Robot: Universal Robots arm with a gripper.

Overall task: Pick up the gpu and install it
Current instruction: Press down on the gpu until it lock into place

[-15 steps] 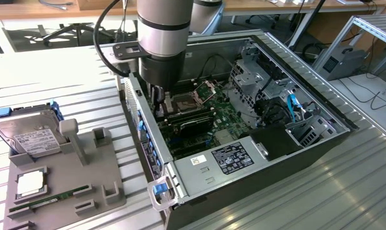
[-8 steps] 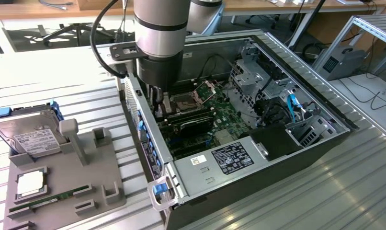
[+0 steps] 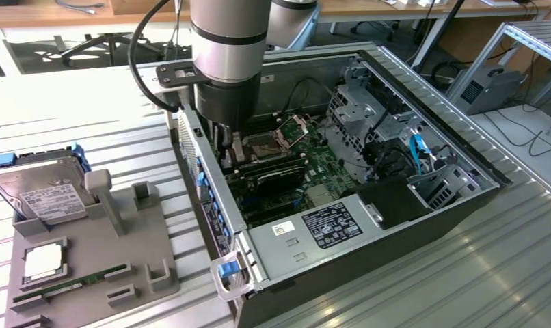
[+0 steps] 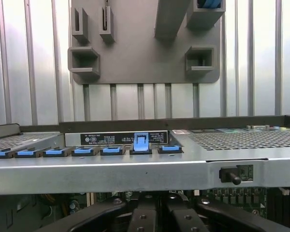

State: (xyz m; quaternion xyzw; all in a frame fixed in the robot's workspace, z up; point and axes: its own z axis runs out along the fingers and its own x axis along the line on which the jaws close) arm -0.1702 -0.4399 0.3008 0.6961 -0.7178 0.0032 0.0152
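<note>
Black gripper, fingers closed, reaches low inside the open computer case just above the gpu lying on the motherboard; a skewed card could, I judge, jam against its slot.

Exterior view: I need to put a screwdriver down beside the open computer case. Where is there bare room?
The slatted table on the exterior view's right of the case is bare. The gray holder tray has a bare middle between the hard drive and the RAM stick. Inside the case, around the arm, it is crowded.
</note>
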